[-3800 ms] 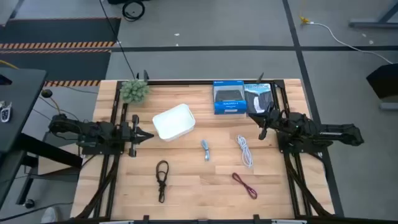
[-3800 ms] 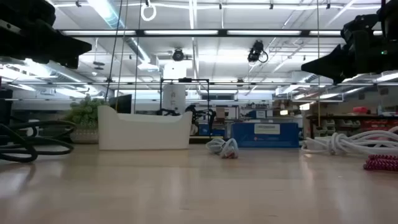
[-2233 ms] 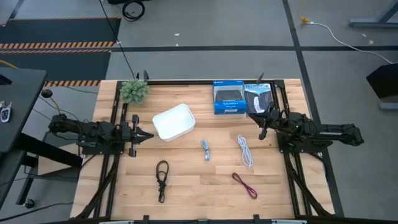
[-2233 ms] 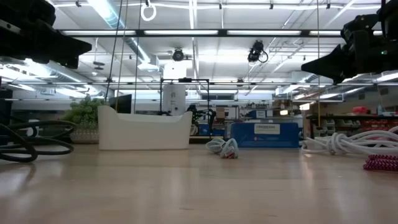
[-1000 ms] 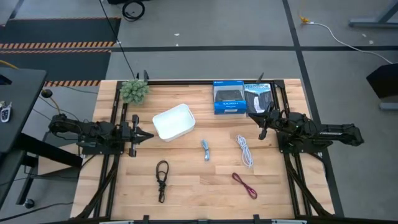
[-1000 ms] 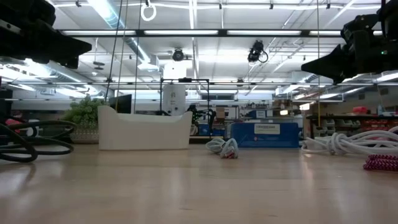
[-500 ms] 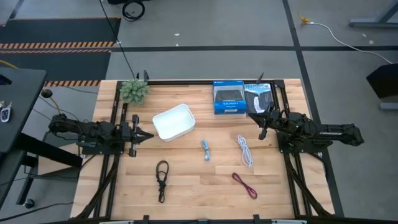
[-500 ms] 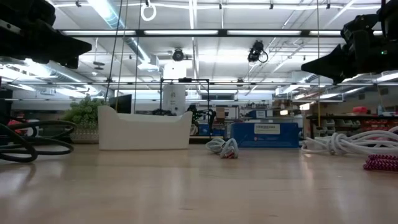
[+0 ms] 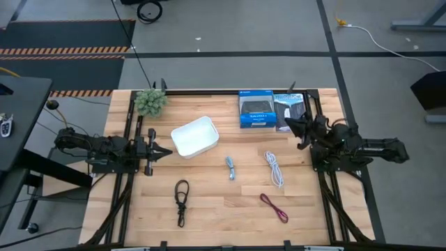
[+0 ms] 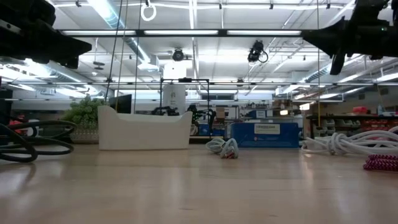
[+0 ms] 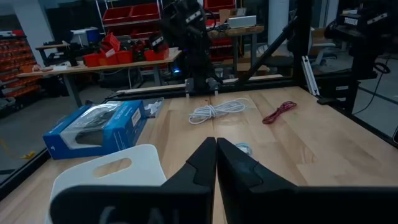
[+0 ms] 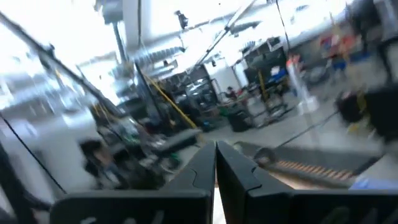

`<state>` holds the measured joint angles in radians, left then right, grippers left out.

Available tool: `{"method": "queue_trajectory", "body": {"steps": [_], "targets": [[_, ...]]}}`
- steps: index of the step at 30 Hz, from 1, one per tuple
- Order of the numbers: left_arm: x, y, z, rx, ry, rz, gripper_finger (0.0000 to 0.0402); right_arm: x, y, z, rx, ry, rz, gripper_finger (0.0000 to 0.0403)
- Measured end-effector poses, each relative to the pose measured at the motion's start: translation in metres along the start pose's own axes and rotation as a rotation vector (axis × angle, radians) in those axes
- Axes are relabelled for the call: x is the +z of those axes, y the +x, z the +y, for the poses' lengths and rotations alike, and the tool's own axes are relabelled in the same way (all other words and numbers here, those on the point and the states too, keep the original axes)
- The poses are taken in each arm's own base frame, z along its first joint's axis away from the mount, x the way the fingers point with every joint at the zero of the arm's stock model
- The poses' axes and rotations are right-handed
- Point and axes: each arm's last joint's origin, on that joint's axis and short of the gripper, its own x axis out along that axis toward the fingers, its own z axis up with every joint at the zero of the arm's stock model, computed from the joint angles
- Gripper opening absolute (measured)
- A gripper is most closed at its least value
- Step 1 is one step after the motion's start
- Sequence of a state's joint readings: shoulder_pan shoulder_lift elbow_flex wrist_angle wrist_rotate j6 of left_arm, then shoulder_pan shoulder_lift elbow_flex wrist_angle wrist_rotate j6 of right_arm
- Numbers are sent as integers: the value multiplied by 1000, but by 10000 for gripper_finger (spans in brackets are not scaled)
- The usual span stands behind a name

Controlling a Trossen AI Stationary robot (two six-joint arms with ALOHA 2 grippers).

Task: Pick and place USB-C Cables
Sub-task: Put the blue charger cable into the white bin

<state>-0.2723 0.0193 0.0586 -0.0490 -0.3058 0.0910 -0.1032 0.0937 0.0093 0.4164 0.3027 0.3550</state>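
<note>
Four USB-C Cables [image 9: 274, 169] on table; right gripper [image 9: 293, 124] closed, raised beyond white one

Four cables [image 9: 230, 168], two boxes [image 9: 256, 109]

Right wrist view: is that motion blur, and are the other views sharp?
Right wrist view: the room behind smears in streaks, consistent with motion blur; only the right tool reads crisp. Left wrist view: sharp, white cable and dark red cable clear. Low view: bright ceiling lights silhouette both arms. High view: even light, no glare.
</note>
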Motion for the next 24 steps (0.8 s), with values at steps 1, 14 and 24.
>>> {"method": "queue_trajectory", "body": {"steps": [1,14,24], "targets": [[0,0,0,0,0,0,21,-1,1,0,-2,59,5,20],[0,0,0,0,0,0,21,11,53,23,-26,88,225,20],[0,0,0,0,0,0,21,27,89,39,9,392,65,20]]}}
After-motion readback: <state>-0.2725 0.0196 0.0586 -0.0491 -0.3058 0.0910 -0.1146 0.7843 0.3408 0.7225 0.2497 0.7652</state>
